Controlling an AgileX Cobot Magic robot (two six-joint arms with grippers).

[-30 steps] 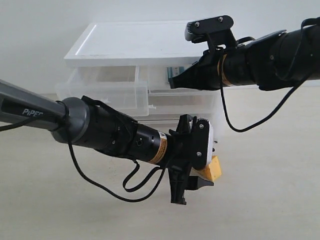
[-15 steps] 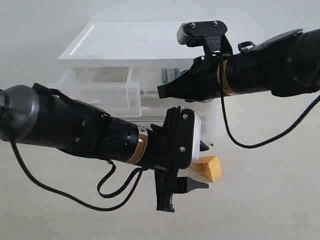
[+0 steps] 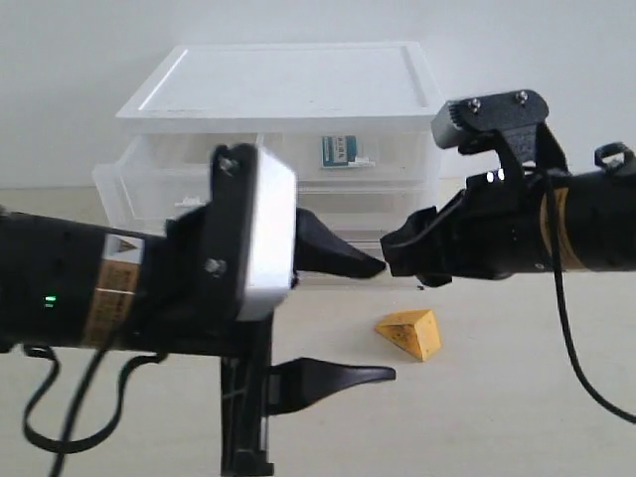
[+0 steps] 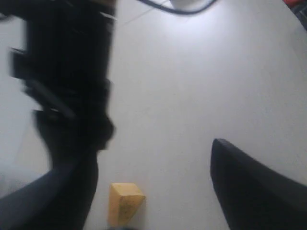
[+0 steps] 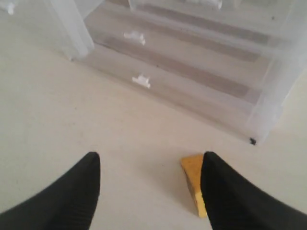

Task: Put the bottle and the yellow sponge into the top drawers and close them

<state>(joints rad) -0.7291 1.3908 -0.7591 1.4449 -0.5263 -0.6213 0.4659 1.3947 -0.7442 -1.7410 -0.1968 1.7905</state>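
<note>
The yellow sponge (image 3: 407,333) lies on the table in front of the cabinet, held by nothing. It also shows as the sponge (image 4: 123,203) in the left wrist view and as the sponge (image 5: 194,184) beside one finger in the right wrist view. My left gripper (image 3: 386,320) is open, close to the camera, its fingers spread above and below the sponge's level. My right gripper (image 3: 393,256) is open and empty, hovering over the sponge. The bottle (image 3: 340,151) shows through the top right drawer (image 3: 397,159), whose front looks level with the cabinet. The top left drawer (image 3: 149,189) stands pulled out.
The white-topped cabinet (image 3: 288,79) stands at the back against the wall. Its two full-width lower drawers carry small white handle tabs (image 5: 141,80). The left arm's black body (image 3: 99,288) fills the near left of the exterior view.
The right gripper has drawn back from the top right drawer and moved to the right. The left arm has swung nearer the camera, fingers still spread. The sponge has stayed on the table.
</note>
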